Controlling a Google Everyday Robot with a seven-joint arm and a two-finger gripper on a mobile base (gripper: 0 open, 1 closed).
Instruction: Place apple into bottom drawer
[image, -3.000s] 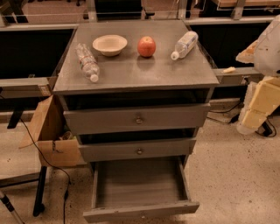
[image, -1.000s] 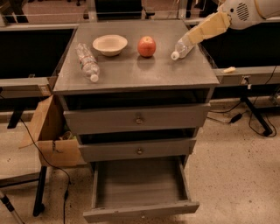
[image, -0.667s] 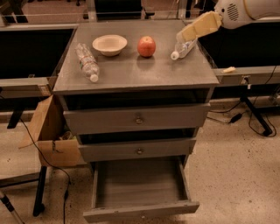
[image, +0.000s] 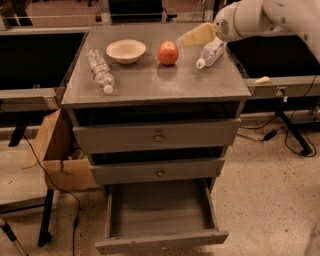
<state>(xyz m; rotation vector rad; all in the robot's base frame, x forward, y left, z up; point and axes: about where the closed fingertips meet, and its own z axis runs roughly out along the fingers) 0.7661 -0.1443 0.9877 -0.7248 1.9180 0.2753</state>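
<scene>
The red-orange apple stands on the grey cabinet top, between a beige bowl and a lying plastic bottle. The gripper reaches in from the upper right on a white arm; its yellowish tip hovers just right of and slightly above the apple, not touching it. The bottom drawer is pulled out and shows an empty grey inside. The two drawers above it are less far out.
A second plastic bottle lies on the left of the cabinet top. A cardboard box stands on the floor left of the cabinet. Dark tables flank the cabinet on both sides, and cables run on the floor at the right.
The arm has come in from the right and moved left over the cabinet top, from above the right bottle to next to the apple. The apple, bowl and bottles have not moved.
</scene>
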